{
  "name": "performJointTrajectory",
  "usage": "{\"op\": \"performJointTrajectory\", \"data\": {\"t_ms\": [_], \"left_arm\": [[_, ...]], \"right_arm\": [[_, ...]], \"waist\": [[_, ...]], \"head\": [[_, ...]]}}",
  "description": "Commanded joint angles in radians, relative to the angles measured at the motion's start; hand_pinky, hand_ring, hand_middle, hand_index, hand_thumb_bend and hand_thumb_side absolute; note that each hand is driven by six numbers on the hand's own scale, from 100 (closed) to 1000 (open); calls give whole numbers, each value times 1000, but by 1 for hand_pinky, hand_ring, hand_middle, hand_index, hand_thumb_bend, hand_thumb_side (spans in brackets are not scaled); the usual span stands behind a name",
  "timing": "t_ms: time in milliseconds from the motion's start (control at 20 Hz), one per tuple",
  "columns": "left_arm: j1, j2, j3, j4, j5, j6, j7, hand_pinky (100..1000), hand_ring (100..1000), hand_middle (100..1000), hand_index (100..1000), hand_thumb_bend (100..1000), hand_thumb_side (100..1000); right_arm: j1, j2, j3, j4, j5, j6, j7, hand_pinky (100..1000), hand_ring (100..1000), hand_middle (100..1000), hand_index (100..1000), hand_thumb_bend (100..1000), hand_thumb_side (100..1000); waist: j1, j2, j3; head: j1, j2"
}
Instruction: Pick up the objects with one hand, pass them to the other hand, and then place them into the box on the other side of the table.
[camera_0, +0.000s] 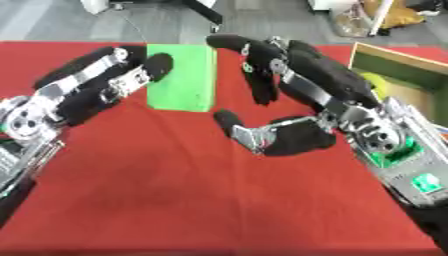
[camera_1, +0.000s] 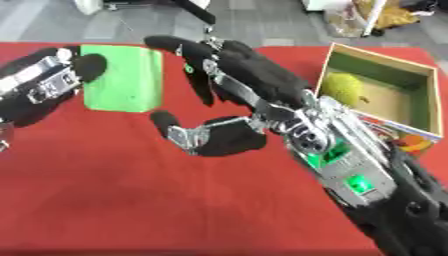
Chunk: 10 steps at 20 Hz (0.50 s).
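A green rectangular block (camera_0: 184, 75) is upright over the far middle of the red table. My left hand (camera_0: 96, 87) comes in from the left with its fingers curled onto the block's left edge; its thumb is on the near face. My right hand (camera_1: 249, 80) is open just right of the block, with fingers spread and pointing left. Its thumb (camera_1: 171, 127) reaches out below the block's lower right corner. A narrow gap shows between the right fingers and the block. The open wooden box (camera_1: 424, 75) stands at the right edge of the table.
Inside the box lies a yellow-green bumpy fruit (camera_1: 343, 87), with small colourful things (camera_1: 411, 142) at its near side. The red tablecloth (camera_0: 175, 200) covers the table. Grey floor and furniture legs lie beyond the far edge.
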Motion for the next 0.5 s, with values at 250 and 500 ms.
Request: {"op": "performJointTrajectory", "data": {"t_ms": [250, 500], "left_arm": [[-31, 10, 18, -15, 28, 4, 15, 793, 546, 520, 682, 176, 798], [-39, -1, 5, -15, 35, 7, 2, 793, 546, 520, 681, 176, 802]], "right_arm": [[-6, -15, 3, -10, -8, 10, 3, 254, 376, 227, 981, 198, 506], [-5, -1, 8, -10, -1, 40, -43, 241, 367, 217, 973, 200, 484]], "waist": [[-7, -8, 0], [-7, -8, 0]], "head": [[0, 5], [-2, 5]]}}
